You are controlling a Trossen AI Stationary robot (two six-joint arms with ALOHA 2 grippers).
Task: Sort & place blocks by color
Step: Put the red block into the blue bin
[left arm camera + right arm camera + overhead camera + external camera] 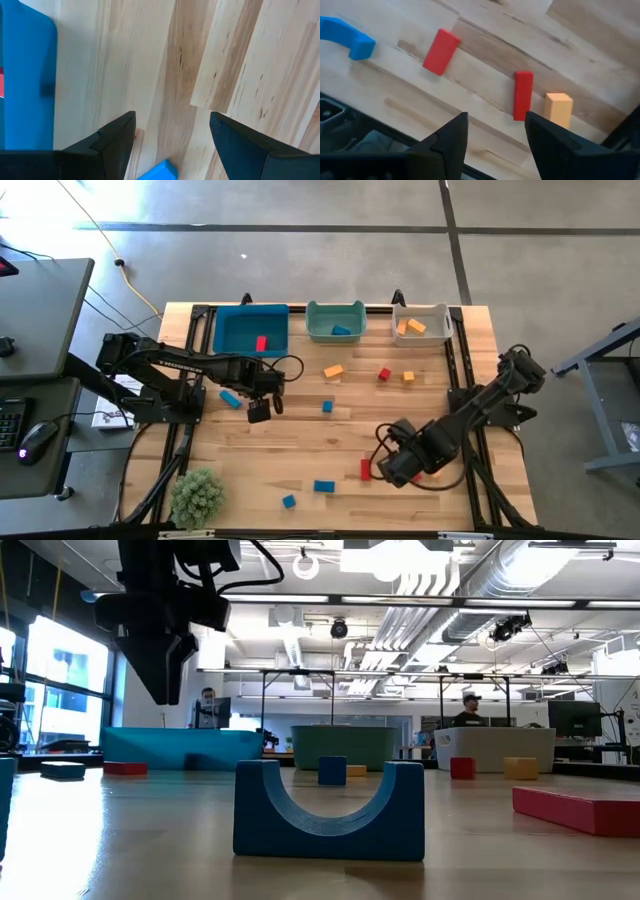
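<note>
Blocks lie scattered on the wooden table: blue ones, a blue arch, orange ones and red ones. My left gripper hangs open and empty above the table, just right of a blue block. My right gripper is open and empty, well above the near right part. Ahead of its fingers lie a red bar, an orange block and a red block.
Three open bins stand along the far edge: blue holding a red block, teal holding a blue block, white holding orange blocks. A green plant sits at the near left corner.
</note>
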